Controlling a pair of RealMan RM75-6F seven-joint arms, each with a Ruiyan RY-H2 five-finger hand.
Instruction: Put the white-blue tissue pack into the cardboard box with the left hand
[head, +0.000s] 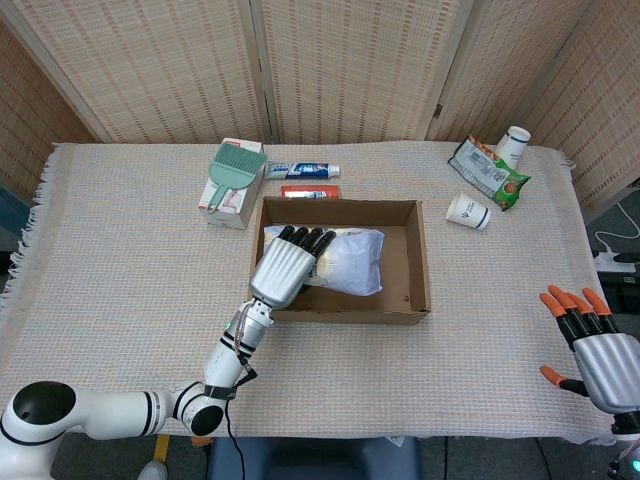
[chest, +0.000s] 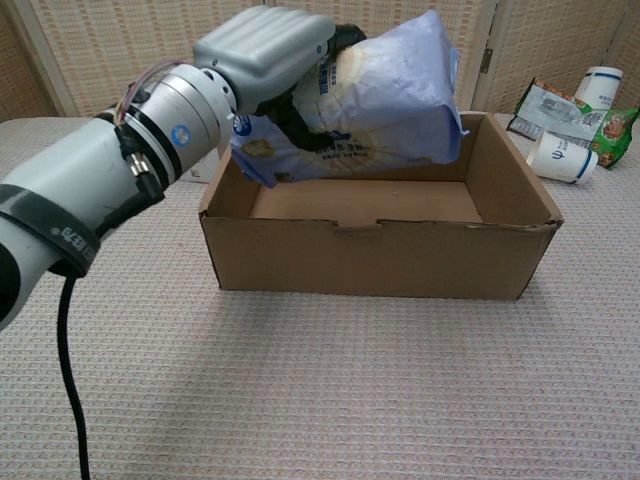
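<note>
My left hand grips the white-blue tissue pack from its left side, over the left half of the open cardboard box. In the chest view the left hand holds the tissue pack tilted, its lower edge dipping below the rim of the cardboard box, with the floor beneath it bare. My right hand hangs open at the table's near right edge, far from the box.
Behind the box lie a green brush on a white carton, a toothpaste tube and a small red box. At the back right are a snack bag and two paper cups. A woven screen stands behind the table.
</note>
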